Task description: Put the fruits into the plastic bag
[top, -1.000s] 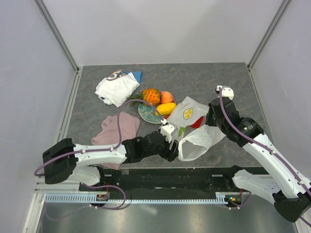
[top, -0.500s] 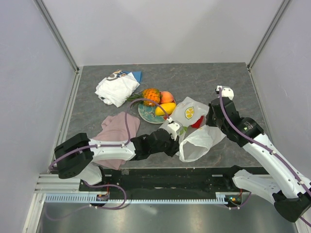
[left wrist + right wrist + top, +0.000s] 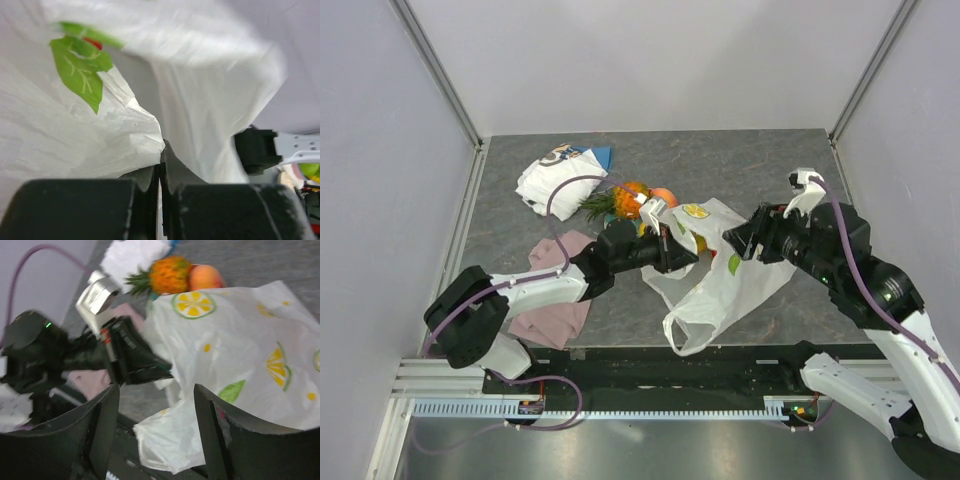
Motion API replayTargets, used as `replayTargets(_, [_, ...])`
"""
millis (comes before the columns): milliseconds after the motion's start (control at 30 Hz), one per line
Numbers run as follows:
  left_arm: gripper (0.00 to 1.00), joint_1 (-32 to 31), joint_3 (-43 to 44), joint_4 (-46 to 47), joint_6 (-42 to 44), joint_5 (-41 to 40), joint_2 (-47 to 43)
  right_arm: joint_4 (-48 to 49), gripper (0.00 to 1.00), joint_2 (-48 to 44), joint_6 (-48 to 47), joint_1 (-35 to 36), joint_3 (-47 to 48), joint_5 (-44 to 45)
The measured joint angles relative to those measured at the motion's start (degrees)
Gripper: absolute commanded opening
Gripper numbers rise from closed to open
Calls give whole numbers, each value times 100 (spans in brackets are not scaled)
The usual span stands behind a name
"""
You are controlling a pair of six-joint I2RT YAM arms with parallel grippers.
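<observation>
- Plastic, thin and crinkly: the bag (image 3: 720, 285) sags mid-table, printed with lemons and leaves. My left gripper (image 3: 670, 246) is clamped tight on the film at its left edge.
- My right gripper (image 3: 747, 238) is at the bag's right side, fingers spread wide, gripping nothing I can see.
- I judge this step to be opening the mouth. Next, my right needs a hold on the opposite rim.
- Bumpy pineapple (image 3: 632, 197) and smooth round peach (image 3: 663, 196) sit just beyond the bag's far-left edge.

White lemon-print bag (image 3: 240, 350) crumpled mid-table; pineapple (image 3: 170, 274) & peach (image 3: 205, 276) just beside.
</observation>
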Motion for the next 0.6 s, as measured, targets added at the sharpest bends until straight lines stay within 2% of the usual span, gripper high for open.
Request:
replayTargets(200, [2, 118, 339, 282, -251, 326, 70, 822, 64, -415, 186, 26, -752, -2164])
replayTargets(300, [2, 219, 463, 317, -271, 496, 197, 1200, 62, -463, 435, 280, -1480, -2682])
replayTargets(367, [2, 323, 527, 313, -271, 599, 313, 1215, 61, -358, 535, 752, -1777, -2662])
replayTargets(467, [2, 483, 531, 260, -271, 693, 396, 1233, 59, -52, 669, 1827, -2031, -2271])
replayTargets(600, [2, 610, 531, 177, -269, 767, 409, 1266, 60, 577, 885, 3318, -2127, -1237])
